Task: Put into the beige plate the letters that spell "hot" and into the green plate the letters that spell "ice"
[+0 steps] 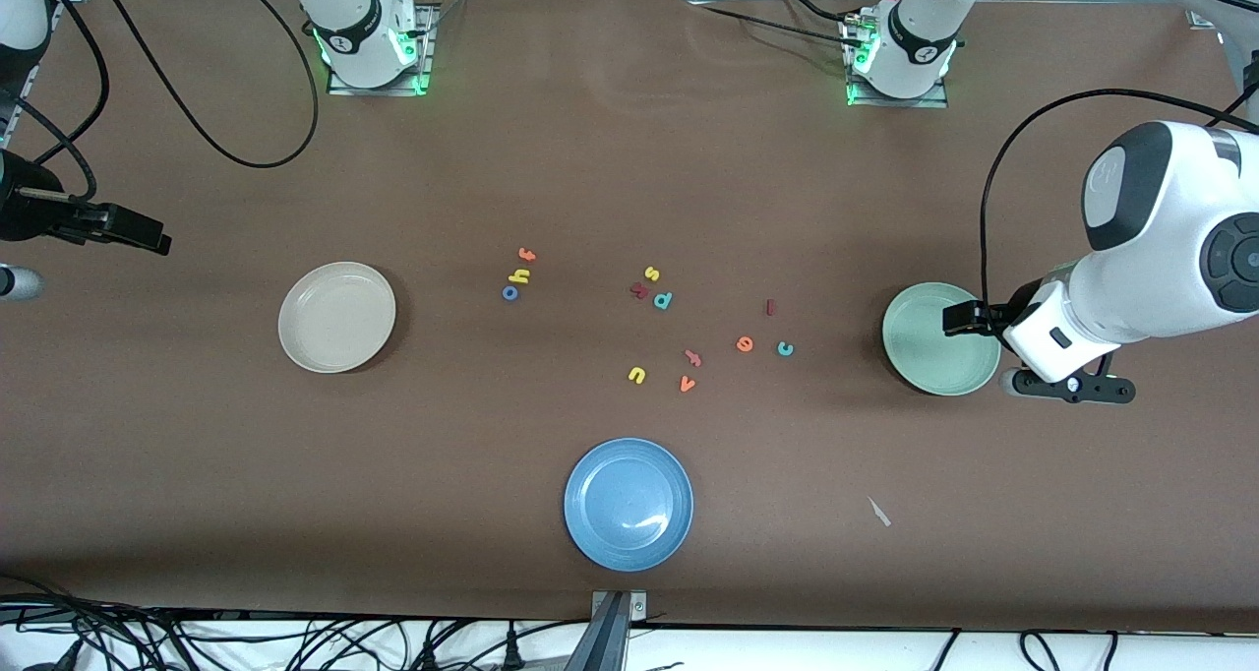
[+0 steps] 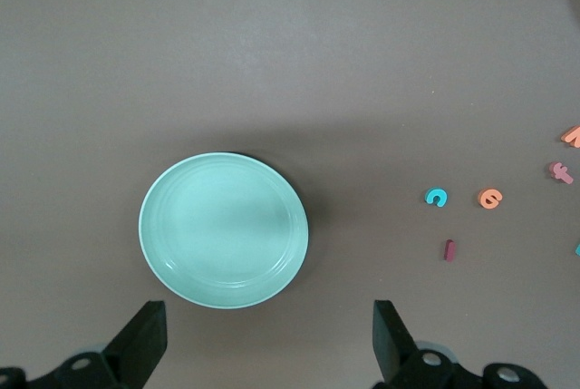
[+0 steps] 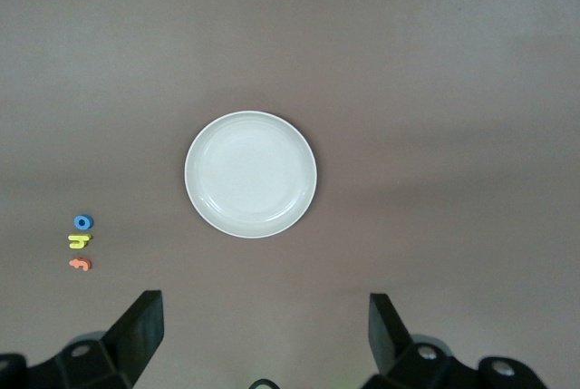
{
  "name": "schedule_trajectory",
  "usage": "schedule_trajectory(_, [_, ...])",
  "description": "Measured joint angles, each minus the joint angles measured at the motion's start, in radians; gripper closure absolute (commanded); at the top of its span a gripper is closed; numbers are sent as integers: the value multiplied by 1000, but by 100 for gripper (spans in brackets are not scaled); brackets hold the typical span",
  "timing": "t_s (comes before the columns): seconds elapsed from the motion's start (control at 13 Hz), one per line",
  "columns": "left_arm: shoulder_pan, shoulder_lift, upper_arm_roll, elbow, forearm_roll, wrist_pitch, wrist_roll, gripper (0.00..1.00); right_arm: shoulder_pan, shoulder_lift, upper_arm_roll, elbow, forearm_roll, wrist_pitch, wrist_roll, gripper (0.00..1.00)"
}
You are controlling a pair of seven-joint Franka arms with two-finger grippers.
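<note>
Hovering left gripper [image 2: 263,344]: wide open, empty, over the green plate [image 1: 939,339]
right gripper [image 3: 263,339]: wide open, empty, above the beige plate [image 1: 336,316]
h, o, t [image 1: 517,275]: clustered mid-table
i, c, e [image 1: 745,343]: on the table near green plate

No printed text or labels can be read; only loose toy letters [image 1: 661,300] lie on the table.

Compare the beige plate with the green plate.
The beige plate is cream and lies toward the right arm's end of the table; the green plate is pale mint and lies toward the left arm's end. Both are round, shallow, rimmed, alike in size, and hold no letters.
</note>
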Motion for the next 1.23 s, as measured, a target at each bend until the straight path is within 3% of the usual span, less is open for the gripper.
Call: schedule_trajectory(1.23, [0,5,0,-4,0,25,0,0,0,-19,-2,6,0,-77,3,0])
